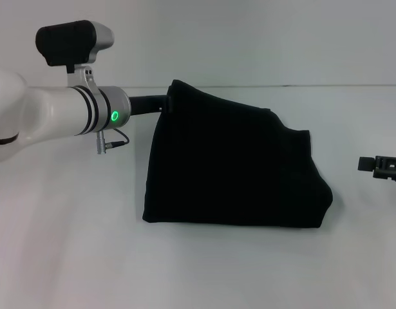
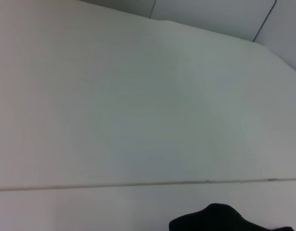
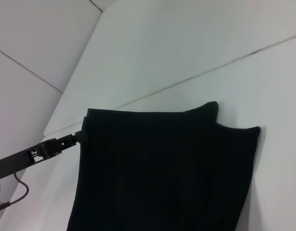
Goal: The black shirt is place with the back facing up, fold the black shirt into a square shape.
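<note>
On the table, the left gripper pinches the black shirt — no print visible.

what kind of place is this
Probably a robot lab or test bench: a bare white table, plain white walls, and only the black shirt between the left gripper and right gripper.

White table, plain surface; thin seam line near far edge.

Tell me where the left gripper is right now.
In the head view, the left gripper is at the far left corner of the black shirt, pinching it shut, on the white table.
</note>
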